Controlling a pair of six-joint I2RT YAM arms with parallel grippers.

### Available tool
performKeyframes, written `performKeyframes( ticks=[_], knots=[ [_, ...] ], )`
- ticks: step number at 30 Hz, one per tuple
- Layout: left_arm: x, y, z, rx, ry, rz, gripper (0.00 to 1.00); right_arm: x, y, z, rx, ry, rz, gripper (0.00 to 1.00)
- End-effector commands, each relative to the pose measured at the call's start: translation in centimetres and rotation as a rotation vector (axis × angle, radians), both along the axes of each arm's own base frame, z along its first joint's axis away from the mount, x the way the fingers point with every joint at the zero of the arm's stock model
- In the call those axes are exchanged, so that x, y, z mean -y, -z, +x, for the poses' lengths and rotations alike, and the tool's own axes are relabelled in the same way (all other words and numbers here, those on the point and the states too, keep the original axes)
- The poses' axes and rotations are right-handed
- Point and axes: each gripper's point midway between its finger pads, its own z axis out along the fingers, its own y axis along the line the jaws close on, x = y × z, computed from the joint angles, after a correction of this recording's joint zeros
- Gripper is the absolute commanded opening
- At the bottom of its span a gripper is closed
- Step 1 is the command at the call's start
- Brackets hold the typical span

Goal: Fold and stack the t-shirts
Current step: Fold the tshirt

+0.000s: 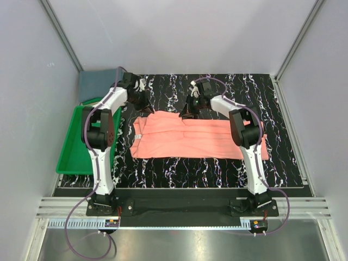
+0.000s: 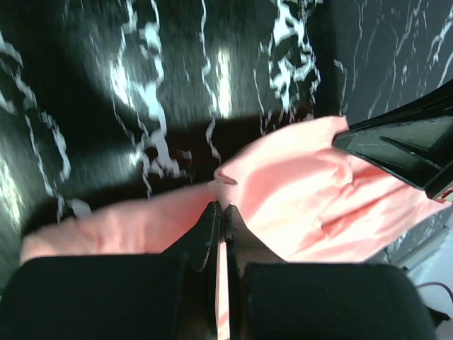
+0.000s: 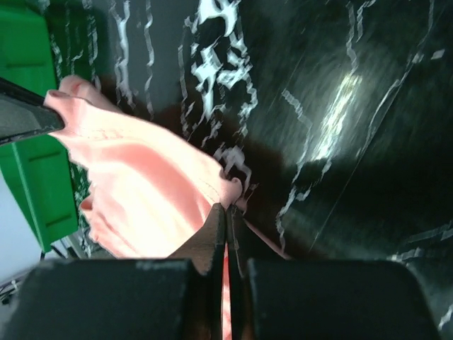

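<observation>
Overhead first. The salmon-pink t-shirt [image 1: 198, 138] lies folded lengthwise into a long strip across the middle of the black marbled table [image 1: 283, 109], long axis left to right, with a small white label near its left end. The blue-grey t-shirt [image 1: 95, 84] lies flat at the far-left corner, just behind the green tray [image 1: 70, 155] and apart from the pink one. Both arms reach to the pink shirt's far edge. The left claw [image 1: 142, 104] is at the far-left corner and the right claw [image 1: 188, 112] further along the same edge. The likely reason for 2 grips on 1 edge is that the hem can then be raised level and brought over without sagging.

Left wrist view. The left claw [image 2: 221, 210] is pinched tight on a peak of the salmon-pink t-shirt [image 2: 297, 191], and a thin pink strip shows between its fingers. The cloth appears raised a little, with shadow beneath it on the table [image 2: 106, 106]. The right claw [image 2: 396, 145] enters at the right, its tip on the same fabric.

Right wrist view. The right claw [image 3: 225, 210] is closed down on a fold of the salmon-pink t-shirt [image 3: 141, 184], with pink visible in the slit between its fingers. The left claw [image 3: 21, 117] holds the other corner at the frame's left edge, and the cloth runs taut between the 2 pinches. The green tray [image 3: 35, 177] is behind.

Judgement: the folding looks well under way. The blue-grey shirt is untouched, and nothing is stacked yet.
</observation>
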Motion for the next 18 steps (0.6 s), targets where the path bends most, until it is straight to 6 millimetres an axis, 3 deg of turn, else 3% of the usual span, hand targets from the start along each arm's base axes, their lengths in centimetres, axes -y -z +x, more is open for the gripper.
performKeyframes(
  ticks=[1,6,11,18],
  knots=[
    [0.5,-5.0,-0.6,0.082,-0.007,-0.051,0.00,-0.9,-7.0,-0.4,0.144,-0.038,0.071,0.00],
    [0.5,-5.9,-3.5,0.076,-0.003,-0.047,0.00,-0.1,-6.7,-3.1,0.110,-0.016,0.088,0.00],
    [0.5,-4.7,-6.5,0.039,0.018,-0.028,0.00,-0.9,-6.7,-4.7,0.084,-0.026,0.128,0.00],
    [0.8,-4.4,-8.5,0.035,0.042,-0.016,0.00,-1.1,-6.6,-6.3,0.080,-0.028,0.121,0.00]
  ],
)
